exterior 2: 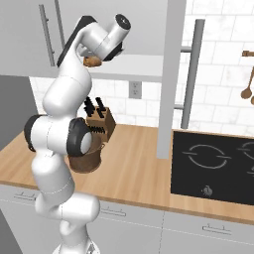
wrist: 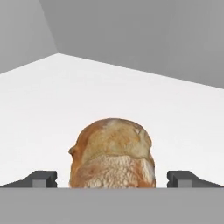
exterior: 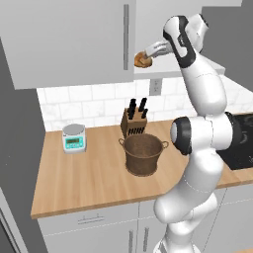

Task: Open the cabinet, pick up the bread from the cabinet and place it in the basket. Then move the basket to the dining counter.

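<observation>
Pincer (wrist: 112, 178) spread wide, tips flanking the bread (wrist: 112, 153) with side gaps.

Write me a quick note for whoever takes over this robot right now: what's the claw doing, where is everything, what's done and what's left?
Gripper: open, inside the cabinet, fingers either side of the bread, not closed on it yet.
Bread: on the white cabinet shelf.
Basket: on the tiled-wall worktop, in front of the knife block, empty as far as the left base view shows.
Done: cabinet door open, arm reached in.
Left: close on the bread, put it in the basket, move the basket to the dining counter.
</observation>
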Robot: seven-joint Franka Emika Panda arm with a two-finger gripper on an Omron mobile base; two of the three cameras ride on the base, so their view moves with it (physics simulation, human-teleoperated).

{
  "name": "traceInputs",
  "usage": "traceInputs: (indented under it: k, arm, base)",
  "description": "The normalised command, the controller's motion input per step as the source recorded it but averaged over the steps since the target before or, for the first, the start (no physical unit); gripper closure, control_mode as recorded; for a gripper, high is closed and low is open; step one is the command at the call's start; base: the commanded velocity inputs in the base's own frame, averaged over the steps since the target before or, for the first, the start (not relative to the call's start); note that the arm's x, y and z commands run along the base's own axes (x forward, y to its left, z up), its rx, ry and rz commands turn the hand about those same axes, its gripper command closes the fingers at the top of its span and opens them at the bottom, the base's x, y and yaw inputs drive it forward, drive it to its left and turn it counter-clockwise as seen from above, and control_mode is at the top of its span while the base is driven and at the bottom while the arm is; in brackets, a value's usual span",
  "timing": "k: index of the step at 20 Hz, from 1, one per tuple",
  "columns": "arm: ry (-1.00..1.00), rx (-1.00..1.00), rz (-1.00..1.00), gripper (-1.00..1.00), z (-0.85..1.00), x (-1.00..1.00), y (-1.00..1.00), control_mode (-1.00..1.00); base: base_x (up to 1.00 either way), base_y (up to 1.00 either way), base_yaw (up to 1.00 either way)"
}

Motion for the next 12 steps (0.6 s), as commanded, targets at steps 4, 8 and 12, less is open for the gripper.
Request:
traceInputs:
  k: [4,8,12]
  arm:
    - [0.0,0.0,0.02,-1.0,-0.21,0.0,0.1,-1.0]
    - [0.0,0.0,0.0,-1.0,-0.19,0.0,0.15,-1.0]
    - [0.0,0.0,0.0,-1.0,-0.12,0.0,0.13,-1.0]
  base:
    - [0.0,0.0,0.0]
    - [0.0,0.0,0.0]
    - [0.0,0.0,0.0]
